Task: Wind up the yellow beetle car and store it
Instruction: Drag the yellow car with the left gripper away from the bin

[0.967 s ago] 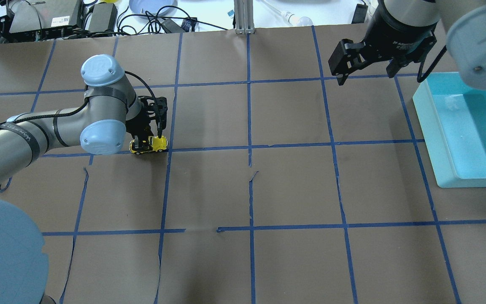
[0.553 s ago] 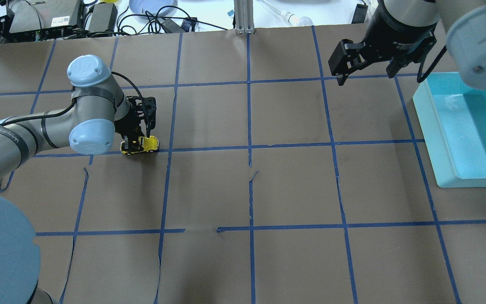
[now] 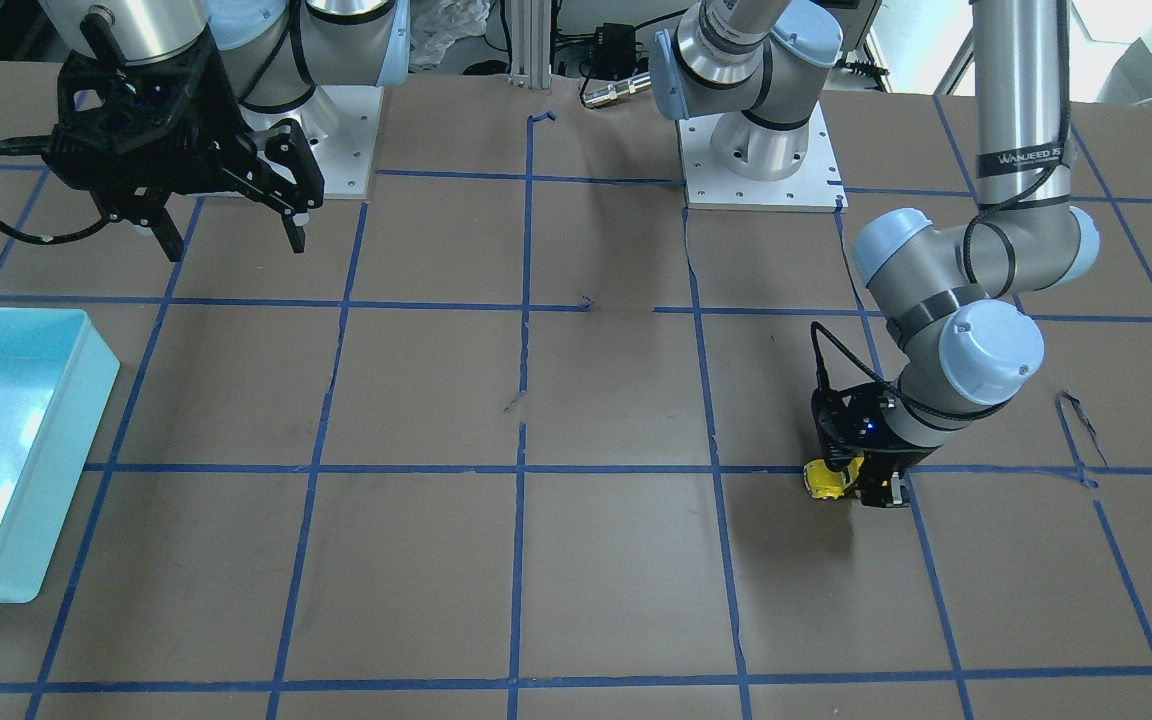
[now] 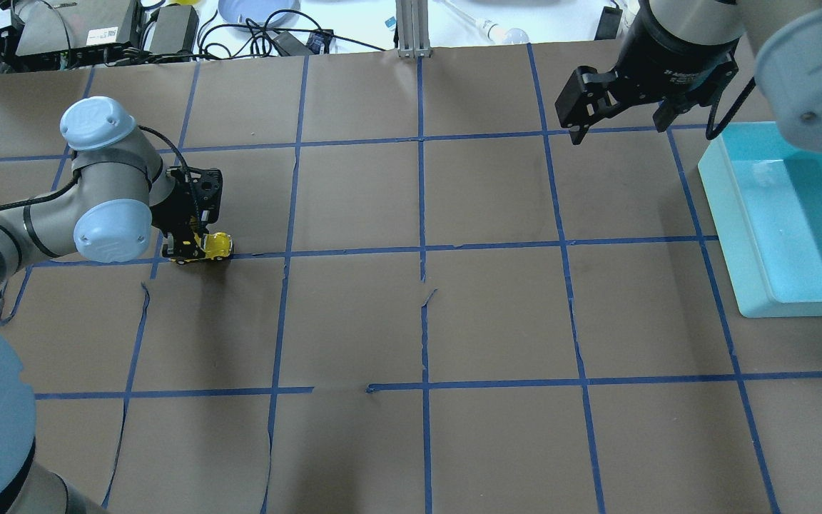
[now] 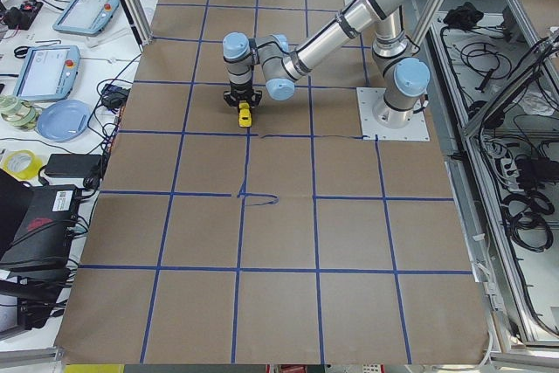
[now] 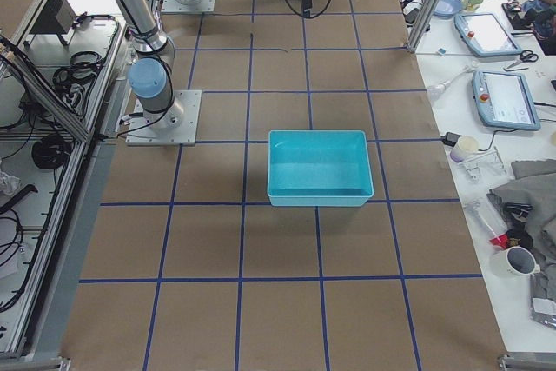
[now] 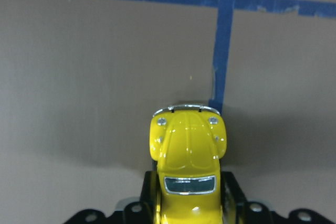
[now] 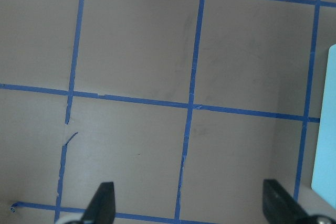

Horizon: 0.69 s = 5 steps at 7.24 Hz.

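The yellow beetle car [image 4: 212,247] is a tiny glossy yellow toy on the brown table, on a blue tape line at the left. My left gripper [image 4: 193,248] is shut on the car's rear half, with the car low at the table surface. The car also shows in the front-facing view [image 3: 829,479], in the exterior left view [image 5: 244,113] and in the left wrist view [image 7: 188,156], nose pointing away from the wrist. My right gripper [image 4: 619,121] is open and empty, held above the table at the far right, next to the bin. Its fingers [image 8: 102,203] frame bare table.
A turquoise bin [image 4: 796,221] stands at the table's right edge, also in the front-facing view [image 3: 6,450] and the exterior right view [image 6: 319,168]. Blue tape lines grid the brown paper, torn in places [image 4: 427,296]. Cables and gear lie beyond the far edge.
My left gripper has dragged the yellow car leftward along the tape line, less than one car length each step. My right arm has not moved.
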Each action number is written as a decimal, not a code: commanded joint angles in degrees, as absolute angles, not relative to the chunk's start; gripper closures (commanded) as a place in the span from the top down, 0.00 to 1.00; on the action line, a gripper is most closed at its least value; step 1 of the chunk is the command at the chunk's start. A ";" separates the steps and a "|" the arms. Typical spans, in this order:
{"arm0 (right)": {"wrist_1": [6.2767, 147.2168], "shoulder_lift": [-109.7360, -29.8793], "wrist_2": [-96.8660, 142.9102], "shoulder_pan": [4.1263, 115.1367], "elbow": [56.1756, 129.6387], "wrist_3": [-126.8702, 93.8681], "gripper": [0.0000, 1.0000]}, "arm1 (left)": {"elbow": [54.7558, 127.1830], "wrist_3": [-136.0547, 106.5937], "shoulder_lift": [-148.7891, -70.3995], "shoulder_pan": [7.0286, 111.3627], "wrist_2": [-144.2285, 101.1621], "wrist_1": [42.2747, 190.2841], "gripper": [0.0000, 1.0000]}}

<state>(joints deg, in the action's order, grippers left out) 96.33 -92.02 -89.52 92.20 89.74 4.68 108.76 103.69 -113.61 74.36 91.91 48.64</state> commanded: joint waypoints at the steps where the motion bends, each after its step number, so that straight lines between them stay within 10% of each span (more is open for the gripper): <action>1: 96.33 -92.02 -89.47 92.20 89.74 4.66 1.00 | 108.81 109.75 -113.64 70.33 91.93 48.69 0.30; 3: 96.24 -92.02 -89.47 92.20 89.74 4.66 1.00 | 108.90 112.31 -113.64 66.99 92.11 47.73 0.33; 4: 96.24 -92.02 -89.47 92.20 89.74 4.66 1.00 | 108.90 115.72 -113.73 64.97 92.11 46.68 0.52; 5: 96.33 -92.02 -89.56 92.11 89.74 4.75 1.00 | 108.81 115.66 -113.82 64.43 92.02 46.58 0.91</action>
<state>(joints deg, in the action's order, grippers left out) 96.27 -92.02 -89.49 92.17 89.74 4.68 108.91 114.28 -113.79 65.84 92.07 47.11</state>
